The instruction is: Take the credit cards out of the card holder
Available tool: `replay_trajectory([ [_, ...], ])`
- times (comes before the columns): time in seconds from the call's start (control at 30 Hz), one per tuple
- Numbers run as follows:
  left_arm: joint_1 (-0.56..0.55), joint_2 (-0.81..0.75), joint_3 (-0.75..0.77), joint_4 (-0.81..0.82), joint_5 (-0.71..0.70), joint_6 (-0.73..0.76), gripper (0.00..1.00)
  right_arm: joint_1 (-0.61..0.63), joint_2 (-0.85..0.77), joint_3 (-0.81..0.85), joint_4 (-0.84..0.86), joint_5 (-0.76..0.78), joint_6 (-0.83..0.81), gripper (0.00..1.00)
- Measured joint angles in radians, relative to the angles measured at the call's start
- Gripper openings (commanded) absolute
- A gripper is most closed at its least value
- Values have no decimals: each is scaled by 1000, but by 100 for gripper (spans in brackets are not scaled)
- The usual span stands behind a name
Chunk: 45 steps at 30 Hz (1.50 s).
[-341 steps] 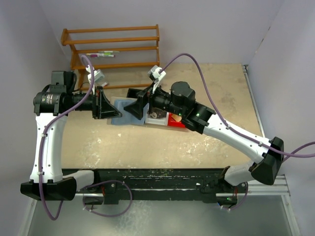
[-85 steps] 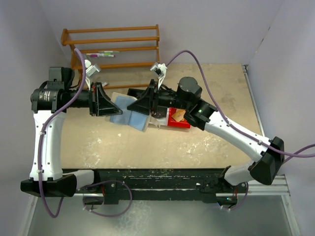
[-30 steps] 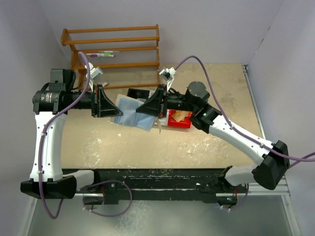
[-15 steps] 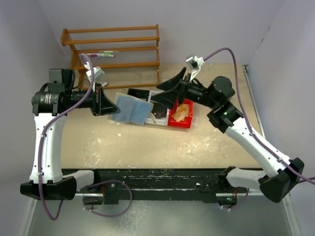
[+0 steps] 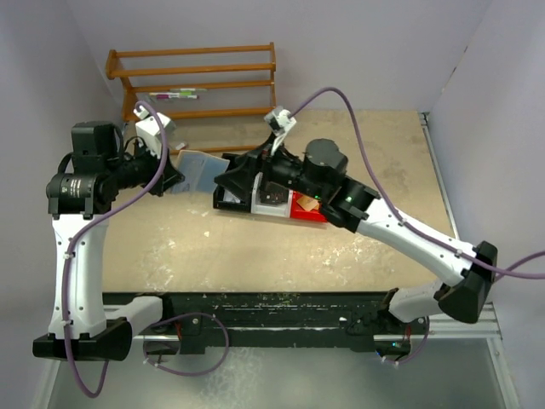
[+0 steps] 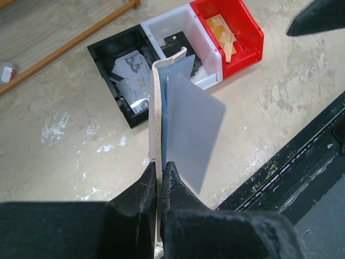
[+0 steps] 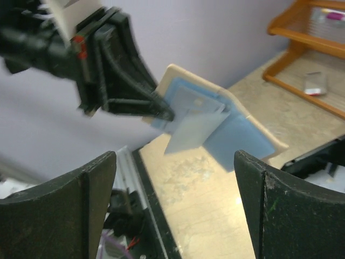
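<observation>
Grip: left fingers [image 6: 144, 190] almost closed, pinching edge of card holder [image 6: 157, 108]. Holder held in air above bench [image 6: 64, 145], splayed open, one pale card [image 6: 197, 132] fanning out of it (card or loose sleeve, cannot tell). Opposite, right fingers [image 7: 94, 208] spread wide, nothing between, apart from holder. On bench, three bins in row: black bin [image 6: 102, 67], white bin [image 6: 167, 16], red bin [image 6: 250, 27]. In black bin, loose cards [image 6: 132, 67], count unclear.

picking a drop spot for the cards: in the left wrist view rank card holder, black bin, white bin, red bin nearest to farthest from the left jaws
1. card holder: clamped in the left jaws, standing on edge.
2. black bin: ahead, a little left.
3. white bin: ahead, behind the holder's top.
4. red bin: right end of the row.
</observation>
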Motion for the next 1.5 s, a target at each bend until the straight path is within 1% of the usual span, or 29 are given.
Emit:
replay_trajectory([
  [0.1, 0, -2, -16, -3, 0, 8, 0, 58, 79, 99, -76, 166, -34, 96],
  [0.23, 0, -2, -24, -8, 28, 8, 0, 117, 173, 219, -134, 335, -82, 94],
  [0.33, 0, -2, -24, -11, 55, 8, 0, 138, 199, 242, -159, 407, -105, 90],
  [0.47, 0, -2, -22, -27, 110, 7, 0, 130, 165, 206, -207, 422, -100, 78],
  [0.5, 0, -2, -21, -33, 128, 6, 0, 120, 144, 186, -212, 413, -93, 74],
  [0.57, 0, -1, -20, -39, 183, -4, 0, 84, 73, 119, -208, 344, -66, 69],
  [0.63, 0, 4, -20, -40, 249, -24, 0, 32, -11, 40, -166, 215, -18, 65],
  [0.67, 0, 10, -20, -40, 292, -40, 0, 8, -49, 1, -123, 144, 16, 62],
  [0.73, 0, 32, -20, -39, 386, -75, 0, -33, -114, -67, -26, -2, 98, 59],
  [0.8, 0, 63, -20, -39, 486, -111, 0, -40, -132, -100, 64, -113, 167, 56],
  [0.9, 0, 100, -23, -31, 587, -160, 0, -39, -121, -147, 181, -242, 264, 53],
  [1.0, 0, 110, -26, -31, 654, -195, 0, -40, -89, -188, 229, -310, 329, 51],
  [1.13, 0, 109, -26, -29, 732, -221, 0, -45, -43, -204, 244, -343, 374, 49],
  [1.5, 1, 109, -26, -19, 782, -229, 0, -74, -49, -206, 249, -378, 394, 46],
])
